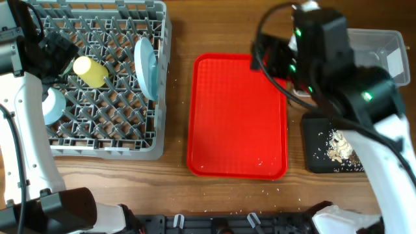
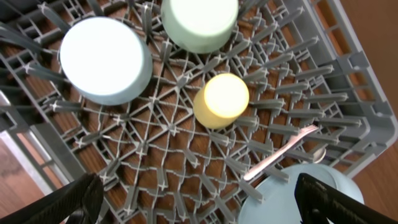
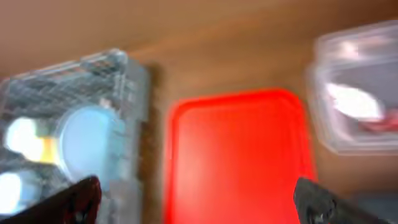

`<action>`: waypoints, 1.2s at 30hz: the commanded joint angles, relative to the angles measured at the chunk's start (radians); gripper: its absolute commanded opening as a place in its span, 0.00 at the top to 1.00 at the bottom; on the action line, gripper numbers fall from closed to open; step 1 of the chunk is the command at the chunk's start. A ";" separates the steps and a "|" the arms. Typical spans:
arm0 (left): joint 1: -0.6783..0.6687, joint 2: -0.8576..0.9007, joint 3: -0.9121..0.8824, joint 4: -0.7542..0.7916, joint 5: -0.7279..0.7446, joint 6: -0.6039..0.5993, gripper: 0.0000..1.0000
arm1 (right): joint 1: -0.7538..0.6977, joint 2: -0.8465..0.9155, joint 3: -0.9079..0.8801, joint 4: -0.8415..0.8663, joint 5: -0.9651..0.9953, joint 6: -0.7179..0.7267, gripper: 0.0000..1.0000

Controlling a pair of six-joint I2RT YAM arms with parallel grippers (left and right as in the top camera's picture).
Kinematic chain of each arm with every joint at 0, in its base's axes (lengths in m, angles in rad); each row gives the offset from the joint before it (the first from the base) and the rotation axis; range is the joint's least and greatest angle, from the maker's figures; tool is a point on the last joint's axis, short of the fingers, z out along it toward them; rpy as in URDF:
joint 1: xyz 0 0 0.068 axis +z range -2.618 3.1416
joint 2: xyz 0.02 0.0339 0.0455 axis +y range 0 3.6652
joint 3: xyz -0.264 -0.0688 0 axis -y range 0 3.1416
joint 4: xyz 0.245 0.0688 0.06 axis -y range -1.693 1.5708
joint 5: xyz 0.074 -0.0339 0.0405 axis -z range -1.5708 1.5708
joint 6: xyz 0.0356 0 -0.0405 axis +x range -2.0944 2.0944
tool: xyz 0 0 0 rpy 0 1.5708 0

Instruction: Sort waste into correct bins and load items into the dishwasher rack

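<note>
Plate (image 1: 146,68), on edge in rack (image 1: 104,149): likely stiff, slick, breakable, best held by rim; left gripper (image 2: 199,193) and right gripper (image 3: 196,190) spread, empty.

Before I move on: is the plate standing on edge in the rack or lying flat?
On edge. From overhead the plate shows as a narrow, slightly tilted sliver standing in the dishwasher rack.

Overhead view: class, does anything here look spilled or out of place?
Yes. Pale crumbs lie loose on the table in front of the black bin, outside it, and a few specks sit on the red tray. Nothing else stands out.
</note>
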 commanded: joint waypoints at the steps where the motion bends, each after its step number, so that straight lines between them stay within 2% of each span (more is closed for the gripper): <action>1: 0.002 -0.002 0.001 0.006 -0.002 -0.010 0.00 | 0.001 -0.118 -0.108 -0.131 0.104 -0.008 0.01; 4: 0.002 -0.002 0.001 0.006 -0.002 -0.010 0.00 | 0.001 -0.275 -0.303 -0.145 0.127 0.032 0.02; 5: 0.002 -0.002 0.001 0.006 -0.002 -0.010 0.00 | 0.001 -0.370 -0.420 -0.125 0.136 0.091 0.00; 7: 0.002 -0.002 0.001 0.006 -0.002 -0.010 0.00 | 0.001 -0.473 -0.532 -0.133 0.128 0.145 0.00; 12: 0.002 -0.002 0.001 0.006 -0.002 -0.010 0.00 | 0.000 -0.528 -0.587 -0.181 0.127 0.097 0.00; 14: 0.002 -0.002 0.001 0.006 -0.002 -0.010 0.00 | 0.001 -0.525 -0.587 -0.178 0.139 0.032 0.00; 17: 0.002 -0.002 0.001 0.006 -0.002 -0.010 0.00 | 0.002 -0.531 -0.597 -0.136 0.141 0.033 0.00; 19: 0.002 -0.002 0.001 0.006 -0.002 -0.010 0.00 | 0.001 -0.593 -0.687 0.003 0.141 -0.024 0.00; 22: 0.002 -0.002 0.001 0.006 -0.002 -0.010 0.00 | -0.001 -0.790 -0.988 0.343 0.119 -0.111 0.00; 26: 0.002 -0.002 0.001 0.006 -0.002 -0.010 0.00 | -0.007 -1.079 -1.429 0.858 0.031 -0.312 0.00; 29: 0.002 -0.002 0.001 0.006 -0.002 -0.010 0.00 | -0.038 -1.216 -1.586 0.995 0.020 -0.306 0.00; 31: 0.002 -0.002 0.001 0.006 -0.001 -0.010 0.00 | -0.117 -1.278 -1.643 1.060 -0.052 -0.308 0.00; 33: 0.002 -0.002 0.001 0.006 -0.002 -0.010 0.00 | -0.203 -1.318 -1.670 1.072 -0.132 -0.309 0.00; 36: 0.002 -0.002 0.001 0.006 -0.002 -0.010 0.00 | -0.303 -1.382 -1.727 1.102 -0.142 -0.312 0.00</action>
